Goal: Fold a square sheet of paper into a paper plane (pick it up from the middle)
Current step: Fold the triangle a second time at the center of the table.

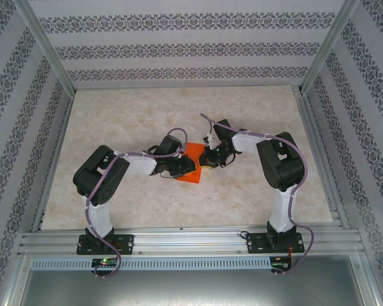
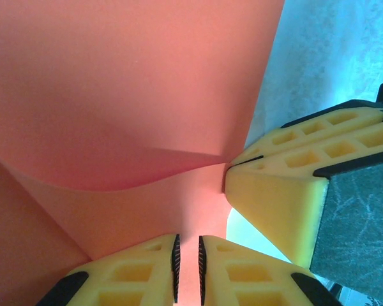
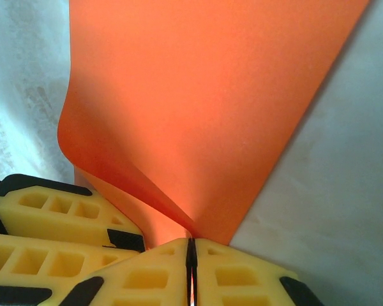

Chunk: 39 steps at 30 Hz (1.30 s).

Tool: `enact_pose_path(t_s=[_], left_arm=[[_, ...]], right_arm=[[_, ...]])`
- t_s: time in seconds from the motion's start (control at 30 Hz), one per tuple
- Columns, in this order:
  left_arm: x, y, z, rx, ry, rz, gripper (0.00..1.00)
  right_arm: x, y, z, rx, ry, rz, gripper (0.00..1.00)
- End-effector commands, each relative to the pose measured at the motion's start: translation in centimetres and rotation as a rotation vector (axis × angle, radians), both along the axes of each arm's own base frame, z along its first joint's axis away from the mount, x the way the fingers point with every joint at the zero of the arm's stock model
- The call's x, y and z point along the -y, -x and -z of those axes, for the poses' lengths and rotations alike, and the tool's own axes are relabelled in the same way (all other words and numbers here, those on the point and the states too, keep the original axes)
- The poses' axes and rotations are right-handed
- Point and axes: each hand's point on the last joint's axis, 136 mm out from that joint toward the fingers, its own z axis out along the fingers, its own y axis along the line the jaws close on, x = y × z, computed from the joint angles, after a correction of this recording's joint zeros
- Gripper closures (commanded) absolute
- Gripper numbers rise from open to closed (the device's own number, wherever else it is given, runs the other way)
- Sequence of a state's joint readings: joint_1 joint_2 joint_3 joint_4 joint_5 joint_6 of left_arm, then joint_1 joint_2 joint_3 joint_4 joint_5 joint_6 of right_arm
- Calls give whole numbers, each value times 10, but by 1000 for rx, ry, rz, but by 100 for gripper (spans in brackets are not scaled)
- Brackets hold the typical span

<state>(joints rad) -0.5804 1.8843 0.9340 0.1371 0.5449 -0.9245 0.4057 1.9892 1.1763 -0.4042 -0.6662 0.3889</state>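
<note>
Left gripper (image 2: pixel 188 264) is parted over, and right gripper (image 3: pixel 191 271) pinches, the curling orange square sheet of paper (image 3: pixel 198 115). Overhead, they hide much from me.

You look down on a pale marbled tabletop (image 1: pixel 147 108), boxed in by floral-striped wallpaper panels (image 1: pixel 179 48) and an aluminium rail frame (image 1: pixel 191 241) along its near edge.

Paper sheet (image 1: pixel 193 153) at table (image 1: pixel 115 127) centre, between left claw (image 1: pixel 184 167), right claw (image 1: pixel 207 159).

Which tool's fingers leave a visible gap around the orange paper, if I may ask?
The left tool; the right tool pinches the paper nearly flush.
</note>
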Motion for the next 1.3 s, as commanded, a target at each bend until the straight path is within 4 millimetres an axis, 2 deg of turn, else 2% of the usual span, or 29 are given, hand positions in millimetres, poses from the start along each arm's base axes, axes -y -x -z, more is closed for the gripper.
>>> enact_pose_path(t_s=[0.0,0.07,0.17,0.23,0.37,0.47,0.7,0.87,1.07,1.17,1.27], left_arm=[[-16,6,23,-81,-80,-40,81],[-20,9,27,-91,-98,-52,81],[-23,11,31,-101,-108,-65,82],[-23,11,32,-104,-107,-70,82],[-24,12,34,-108,-110,-73,82],[-24,12,33,-108,-112,-74,83],[-24,11,31,-105,-110,-72,83],[-19,6,22,-83,-95,-54,83],[-12,-12,-11,33,-101,13,81],[-11,-20,-13,45,-101,27,81],[-8,-22,-5,26,-100,40,81]], right_arm=[[2,-1,1,11,42,-6,85],[6,-6,-8,44,44,24,78],[12,-14,-20,111,38,77,74],[15,-16,-24,139,48,90,75],[4,-6,-25,128,32,49,82],[-5,-1,-18,106,32,26,87],[-9,1,-2,67,62,10,88],[4,5,13,53,149,-2,88],[25,14,36,25,273,-42,89],[31,19,44,8,302,-58,90],[33,22,48,-2,318,-69,90]])
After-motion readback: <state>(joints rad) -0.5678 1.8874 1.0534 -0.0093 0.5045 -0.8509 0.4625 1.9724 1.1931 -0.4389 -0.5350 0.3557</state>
